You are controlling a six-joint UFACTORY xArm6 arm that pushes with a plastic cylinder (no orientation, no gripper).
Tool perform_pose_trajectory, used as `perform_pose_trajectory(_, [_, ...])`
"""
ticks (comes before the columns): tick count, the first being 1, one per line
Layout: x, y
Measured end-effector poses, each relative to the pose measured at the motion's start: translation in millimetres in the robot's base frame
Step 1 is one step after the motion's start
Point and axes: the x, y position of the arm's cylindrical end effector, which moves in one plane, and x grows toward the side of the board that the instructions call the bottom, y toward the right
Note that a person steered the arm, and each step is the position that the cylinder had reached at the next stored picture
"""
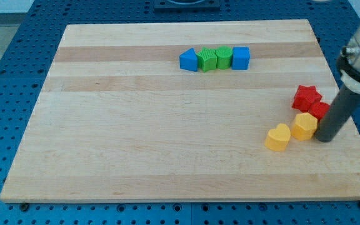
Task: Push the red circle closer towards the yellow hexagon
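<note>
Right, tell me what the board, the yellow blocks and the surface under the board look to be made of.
Board: pale wood, matte; lengthwise grain and joined planks show.
Yellow heart and yellow hexagon: probably moulded or printed plastic; uniform colour, soft sheen.
Blue base: likely painted metal, judging by its regular grid of holes.
My tip, beside the hexagon: dark, matte; material unclear.

I see a pale wooden worktop (136,137) with lengthwise grain bands, sitting on a blue perforated base (5,62). The blocks on it: two blue (189,60) (241,57), two green (208,60) (224,57), a red star (306,97), a red circle (320,110), a yellow hexagon (304,125), a yellow heart (279,137). My tip (325,139) is dark charcoal.
</note>
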Motion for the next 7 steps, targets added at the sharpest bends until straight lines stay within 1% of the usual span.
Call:
perform_pose_trajectory(2, [-21.1,-64.1])
perform_pose_trajectory(3, [-23.1,-83.7])
perform_pose_trajectory(4, [-17.0,-71.2])
perform_pose_trajectory(6, [-9.8,8.0])
perform_pose_trajectory(7, [9.0,19.2])
